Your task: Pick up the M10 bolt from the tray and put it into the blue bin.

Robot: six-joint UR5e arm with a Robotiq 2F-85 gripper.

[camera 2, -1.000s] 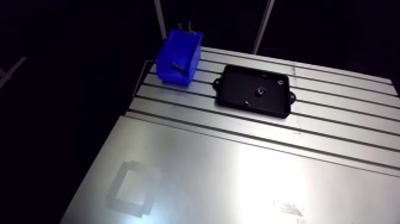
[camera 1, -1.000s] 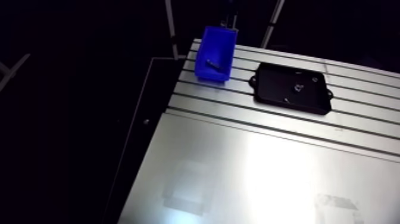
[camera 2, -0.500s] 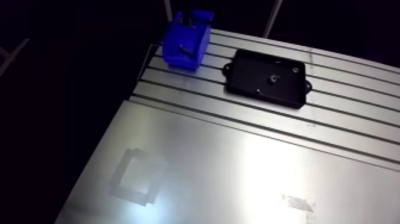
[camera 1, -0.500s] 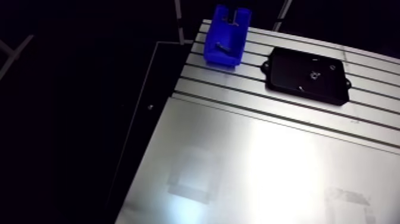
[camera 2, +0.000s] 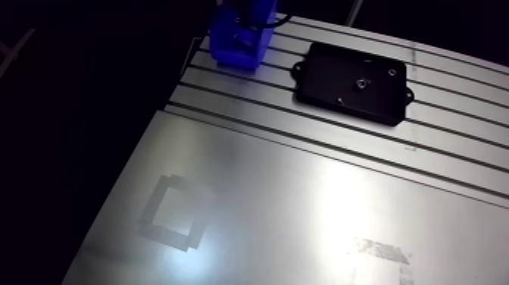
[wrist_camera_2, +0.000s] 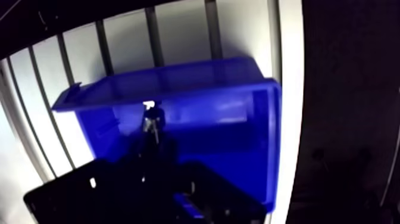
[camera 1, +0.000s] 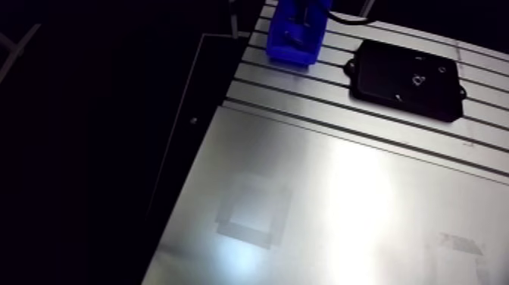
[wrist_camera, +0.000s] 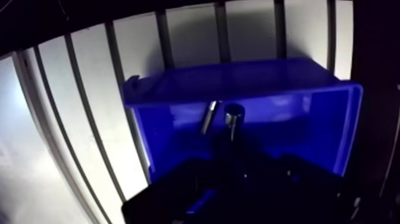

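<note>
M10 bolt (wrist_camera: pixel 209 117) looks already inside the blue bin (wrist_camera: pixel 333 134), so basically done; looks like the gripper (wrist_camera: pixel 235 173) is still gripping a bolt.

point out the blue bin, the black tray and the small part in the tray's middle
blue bin (camera 2: pixel 233 53): arm view, its near wall
black tray (camera 2: pixel 322 72): arm view, bare floor at the bin end
small part (camera 2: pixel 362 82): arm view, its centre

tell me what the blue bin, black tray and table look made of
Blue bin: likely moulded plastic, uniform colour, soft sheen. Black tray: probably matte plastic, dull and unreflective; coated metal possible. Table: aluminium, bright glare, straight slots.
</note>
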